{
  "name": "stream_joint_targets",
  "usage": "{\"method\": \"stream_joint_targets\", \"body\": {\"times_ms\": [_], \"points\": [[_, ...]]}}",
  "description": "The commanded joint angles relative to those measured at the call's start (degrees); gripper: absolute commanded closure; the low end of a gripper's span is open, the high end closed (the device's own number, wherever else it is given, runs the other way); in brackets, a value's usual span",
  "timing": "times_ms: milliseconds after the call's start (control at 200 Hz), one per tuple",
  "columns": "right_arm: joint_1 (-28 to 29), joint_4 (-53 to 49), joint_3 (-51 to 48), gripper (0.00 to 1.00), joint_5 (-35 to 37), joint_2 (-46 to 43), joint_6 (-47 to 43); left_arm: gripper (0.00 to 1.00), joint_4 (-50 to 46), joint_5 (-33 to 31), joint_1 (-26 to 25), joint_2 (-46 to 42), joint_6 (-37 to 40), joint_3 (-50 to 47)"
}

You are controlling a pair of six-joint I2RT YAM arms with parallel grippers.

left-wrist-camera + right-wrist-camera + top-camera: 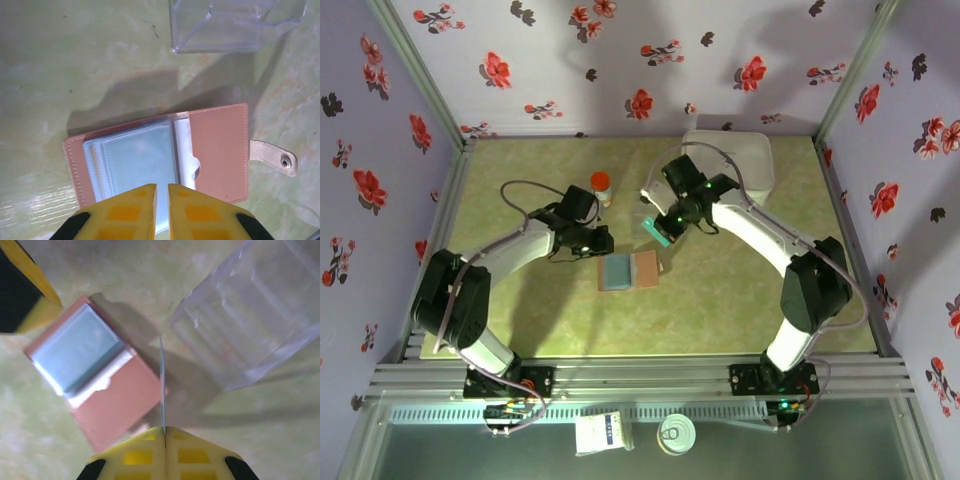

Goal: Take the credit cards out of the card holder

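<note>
Brown leather card holder point(630, 270) lies open mid-table, its grey-blue sleeves facing up. At its 1 o'clock, right gripper point(164, 432) is clamped on a teal credit card point(657, 229). Left gripper point(161, 189) hovers over the sleeves, jaws barely parted.

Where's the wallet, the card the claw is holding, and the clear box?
wallet point(220, 150), left wrist view, on its brown flap.
card point(162, 385), right wrist view, on its thin edge.
clear box point(250, 315), right wrist view, on its side wall.

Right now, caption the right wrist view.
Right gripper pinches a card edge-on beside the open holder and a clear box.
</note>
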Motion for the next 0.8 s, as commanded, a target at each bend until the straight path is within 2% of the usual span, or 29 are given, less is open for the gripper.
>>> {"method": "stream_joint_targets", "body": {"times_ms": [0, 175, 525, 635, 795], "points": [[-0.44, -8.52, 6.54, 1.00, 5.05, 5.21, -21.32, 0.86, 0.19, 0.51, 1.22, -2.74, -0.04, -2.91], [-1.65, -18.21, 21.65, 1.00, 3.96, 15.80, -32.14, 0.87, -0.10, 0.60, 2.85, -5.60, 0.42, -5.93], [-3.91, -35.51, 51.77, 1.00, -2.24, 36.64, -37.71, 0.87, -1.47, 0.92, 4.18, -7.14, 0.62, -7.14], [-4.18, -38.49, 55.94, 1.00, -2.95, 40.30, -38.04, 0.87, -2.10, 0.95, 4.46, -6.84, 0.92, -6.90], [-4.18, -39.73, 56.12, 1.00, -5.12, 42.27, -38.56, 0.87, -2.41, 1.10, 4.68, -6.39, 0.89, -6.97]]}}
